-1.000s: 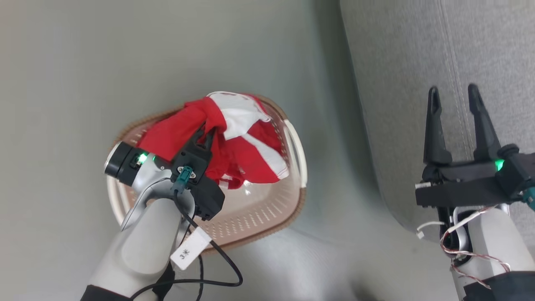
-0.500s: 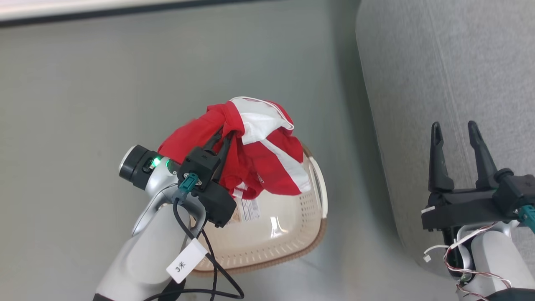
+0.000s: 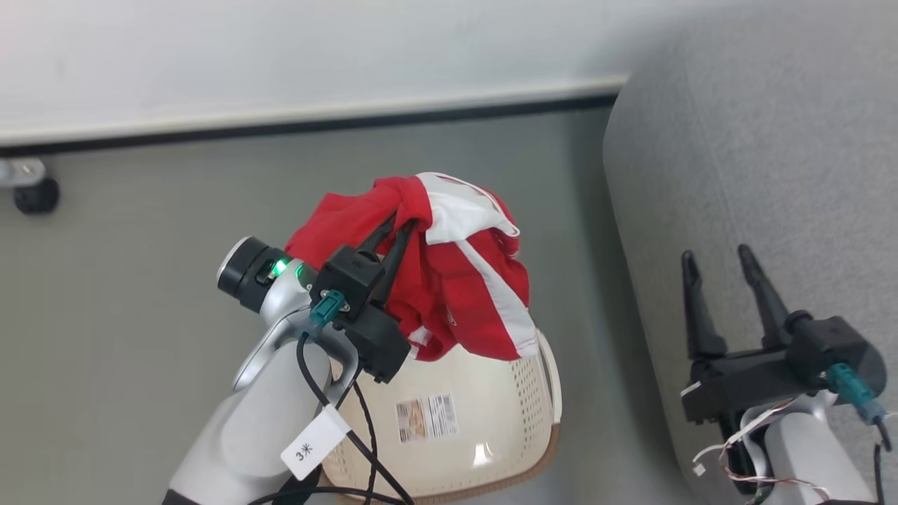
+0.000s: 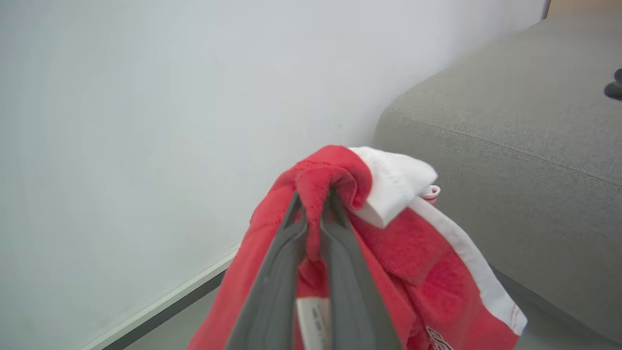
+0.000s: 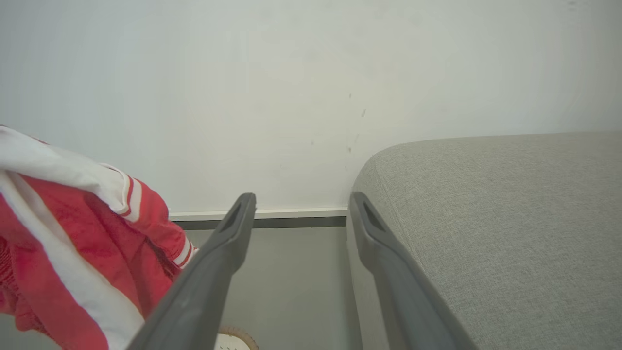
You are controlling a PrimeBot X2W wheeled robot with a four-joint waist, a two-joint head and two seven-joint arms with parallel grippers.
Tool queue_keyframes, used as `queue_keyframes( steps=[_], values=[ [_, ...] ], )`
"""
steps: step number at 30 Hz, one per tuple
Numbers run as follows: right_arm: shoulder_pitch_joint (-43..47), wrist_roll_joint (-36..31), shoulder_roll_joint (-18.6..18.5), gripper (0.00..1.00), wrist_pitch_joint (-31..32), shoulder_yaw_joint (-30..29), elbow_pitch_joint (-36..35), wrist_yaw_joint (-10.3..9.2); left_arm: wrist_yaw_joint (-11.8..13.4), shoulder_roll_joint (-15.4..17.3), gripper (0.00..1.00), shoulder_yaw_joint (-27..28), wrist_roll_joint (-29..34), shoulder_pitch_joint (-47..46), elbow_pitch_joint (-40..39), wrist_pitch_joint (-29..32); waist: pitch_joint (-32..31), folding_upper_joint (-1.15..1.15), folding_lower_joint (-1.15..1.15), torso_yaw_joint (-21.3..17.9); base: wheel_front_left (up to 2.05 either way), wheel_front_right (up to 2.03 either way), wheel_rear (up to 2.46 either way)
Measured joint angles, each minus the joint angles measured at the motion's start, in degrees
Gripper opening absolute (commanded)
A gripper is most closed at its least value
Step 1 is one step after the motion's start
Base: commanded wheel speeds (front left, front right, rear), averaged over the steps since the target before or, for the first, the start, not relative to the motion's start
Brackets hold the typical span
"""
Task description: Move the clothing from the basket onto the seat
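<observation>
So the clothing [image 3: 456, 280] is a bunched red garment with white panels and thin white stripe trim, and it's up in the air, hanging from the left end effector [image 3: 403, 223]. The two dark fingers are clenched on a fold of red fabric at the top of the bundle. The left wrist view shows it nicely, with the fabric squeezed between the fingers [image 4: 291, 243] and a white tag tucked lower down between them. The rest of the cloth drapes down to the right.

The basket [image 3: 523, 393] sits on the grey floor [image 3: 140, 315] right below. The garment's lower hem overlaps its far edge in the head view, and I honestly can't tell if it's touching or hanging clear. A sticker label [image 3: 426, 417] shows on the basket's bottom.

The seat [image 3: 758, 175] is off to the right, big, grey and rounded, with a strip of floor between it and the basket. The right end effector [image 3: 715, 254] hovers over the seat's near edge with its fingers spread apart and gripping nothing.

Behind it all there's a white wall [image 3: 280, 56] with a dark baseboard, and a small black caster [image 3: 31, 196] at the far left.
</observation>
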Motion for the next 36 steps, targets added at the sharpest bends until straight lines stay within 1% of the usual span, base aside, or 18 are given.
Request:
queue_keyframes(
  steps=[8,11,20,24,28,36],
  values=[
    [1.2,-1.1,0.3,1.0,0.0,3.7,3.4,1.6,-0.5,-0.1,0.0,-1.2,-2.0,-0.2,0.0,0.0,-6.1,0.0,0.0,0.4,0.0,0.0,0.0],
    [1.2,-1.6,0.5,1.0,0.0,6.0,4.6,2.47,-0.5,-0.2,0.0,-2.0,-2.5,0.2,0.5,0.0,-8.4,0.0,0.01,0.5,0.0,0.0,0.0],
    [1.2,-2.1,1.9,1.0,0.0,14.8,8.9,3.49,-0.5,-0.2,0.0,-7.0,-6.5,2.0,0.6,0.0,-15.2,0.0,0.01,0.6,0.0,0.0,0.0],
    [1.2,-2.1,2.3,1.0,0.0,18.7,9.6,3.49,-0.5,-0.2,0.0,-9.6,-7.7,2.5,-0.3,0.1,-18.0,0.0,0.0,0.7,0.0,0.0,0.0],
    [1.2,-1.2,2.5,1.0,0.0,21.1,9.8,3.5,-0.2,-0.2,0.0,-11.9,-9.6,3.0,-1.2,1.1,-20.2,0.0,0.01,1.0,0.0,0.0,0.0],
    [1.1,0.9,2.5,1.0,0.0,26.1,11.3,3.5,0.6,-0.1,0.0,-15.3,-11.5,3.4,-3.4,2.4,-22.4,0.0,0.01,2.3,0.0,0.0,0.0]
  ],
)
